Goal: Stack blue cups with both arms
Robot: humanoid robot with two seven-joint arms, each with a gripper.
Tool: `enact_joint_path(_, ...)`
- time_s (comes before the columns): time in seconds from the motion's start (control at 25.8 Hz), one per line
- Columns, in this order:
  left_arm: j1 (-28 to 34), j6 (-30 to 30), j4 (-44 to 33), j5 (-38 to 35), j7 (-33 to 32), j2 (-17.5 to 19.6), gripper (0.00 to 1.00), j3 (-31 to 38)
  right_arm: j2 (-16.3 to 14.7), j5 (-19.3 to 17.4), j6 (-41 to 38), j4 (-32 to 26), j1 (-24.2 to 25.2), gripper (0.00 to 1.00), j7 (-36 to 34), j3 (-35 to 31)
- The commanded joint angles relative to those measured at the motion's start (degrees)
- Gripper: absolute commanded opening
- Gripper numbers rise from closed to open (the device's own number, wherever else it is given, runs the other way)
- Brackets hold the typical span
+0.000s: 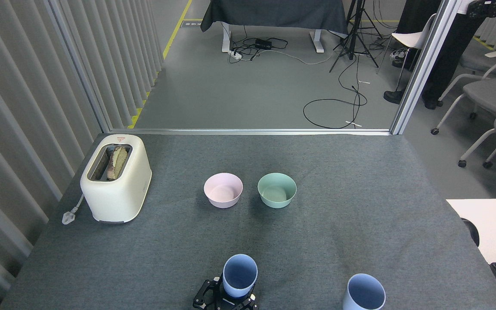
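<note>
Blue cups, two. Held cup (240, 275): near table (360, 224) edge, left of the second cup, in front of the pink bowl (223, 190); upright, long axis vertical, mouth up. Left gripper (225, 299): black fingers closed around this cup's base. Second cup (364, 292): standing free on the table, upright, mouth up. Right gripper: out of view.

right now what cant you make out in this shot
- Left gripper, head view: partly behind the held blue cup and cut by the bottom edge; finger contact on the cup wall hidden.
- Right gripper: outside the frame.
- Second blue cup: base cut off by the bottom edge.
</note>
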Motion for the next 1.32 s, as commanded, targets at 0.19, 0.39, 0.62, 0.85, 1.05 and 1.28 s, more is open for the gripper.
enact_joint_path(0.19, -0.1, -0.2, 0.4, 0.8, -0.1, -0.4, 0.65, -0.1, 0.0, 0.0, 0.5, 0.0, 0.0, 0.98, 0.0, 0.7)
enact_joint_path(0.39, 0.0, 0.0, 0.0, 6.4, -0.2, -0.4, 0.99, 0.0, 0.0, 0.0, 0.5, 0.0, 0.0, 0.98, 0.0, 0.7)
enact_joint_path(0.62, 3.1, -0.4, -3.2, 8.3, 0.0, 0.3, 1.0, 0.0, 0.0, -0.1, 0.5, 0.0, 0.1, 0.98, 0.0, 0.7)
enact_joint_path(0.85, 11.3, 0.3, -11.6, 8.2, 0.0, 0.8, 1.0, 0.6, 0.0, 0.0, 0.5, 0.1, 0.1, 0.98, 0.0, 0.7)
enact_joint_path(1.05, 18.7, 1.1, -18.9, 8.2, 0.1, 3.2, 1.0, 3.4, -0.2, -0.1, 0.6, 0.1, -0.2, 0.98, 0.1, 0.6)
enact_joint_path(1.28, 27.4, 1.2, -29.7, 8.4, 0.0, 7.3, 1.0, 9.4, -0.4, 0.0, 0.7, 2.6, -4.2, 0.98, 6.3, 0.5)
